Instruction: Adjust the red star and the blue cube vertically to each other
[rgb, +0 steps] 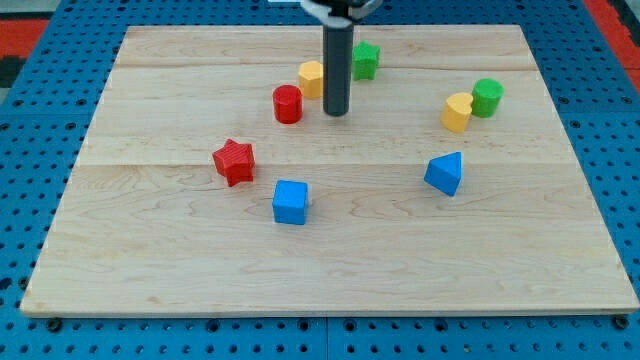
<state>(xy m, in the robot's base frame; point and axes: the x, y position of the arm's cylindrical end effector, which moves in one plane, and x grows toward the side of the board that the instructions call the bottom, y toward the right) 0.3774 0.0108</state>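
The red star (234, 162) lies on the wooden board (330, 260), left of centre. The blue cube (290, 202) sits just below and to the right of it, a small gap between them. My tip (336, 113) rests on the board in the upper middle, well above both blocks. It stands just right of a red cylinder (288, 104) and a yellow block (312, 78), and below-left of a green block (365, 60).
A yellow block (457, 112) and a green cylinder (487, 97) sit together at the upper right. A blue triangular block (445, 173) lies right of centre. A blue pegboard (40, 180) surrounds the board.
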